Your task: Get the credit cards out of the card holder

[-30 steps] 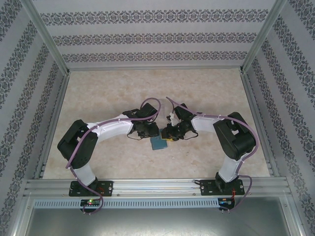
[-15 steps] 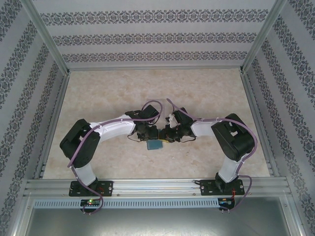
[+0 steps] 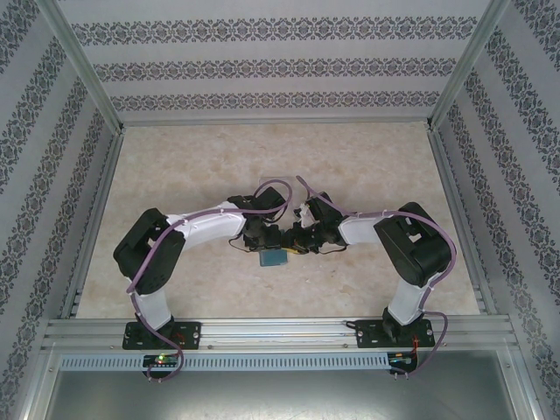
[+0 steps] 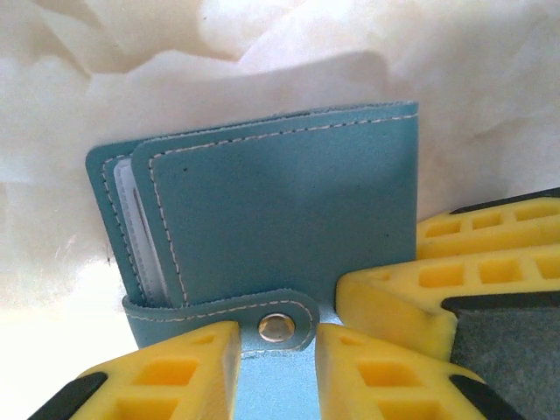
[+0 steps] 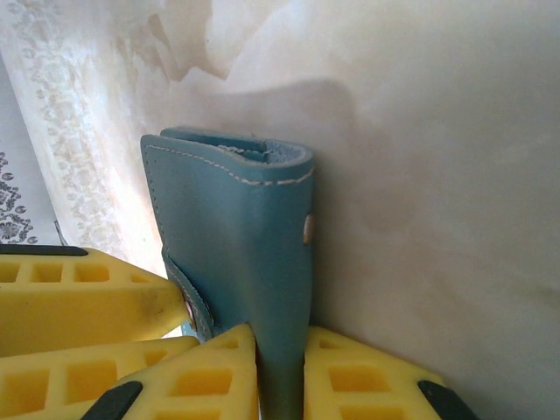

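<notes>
Two arms bent over the pale marbled surface (image 3: 367, 175) and met a little toward 6 o'clock from its centre. The left arm (image 3: 197, 229) came in from 8 o'clock and the right arm (image 3: 376, 229) from 4 o'clock. Between their tips sat the card holder (image 3: 274, 259), a small teal wallet folded shut.

In its own wrist view, the right hand (image 5: 280, 332) was closed on the card holder. Its two yellow fingers (image 5: 350, 376) pinched the lower edge, and the wallet rose upright between them toward 12 o'clock.

The left hand (image 4: 276, 346) stood at the wallet's 6 o'clock edge. One yellow finger sat on each side of the closing strap (image 4: 219, 313), with a narrow gap between them. I could not tell whether those fingers pressed on the strap or merely flanked it.

The strap wrapped around the edge and was fastened by a round metal snap (image 4: 278, 327). In the left wrist view, the right hand's fingers showed at 4 o'clock of the wallet, touching its corner. At the wallet's 9 o'clock side, pale inner edges (image 4: 138, 229) peeked out between the stitched covers, too thin to identify.
</notes>
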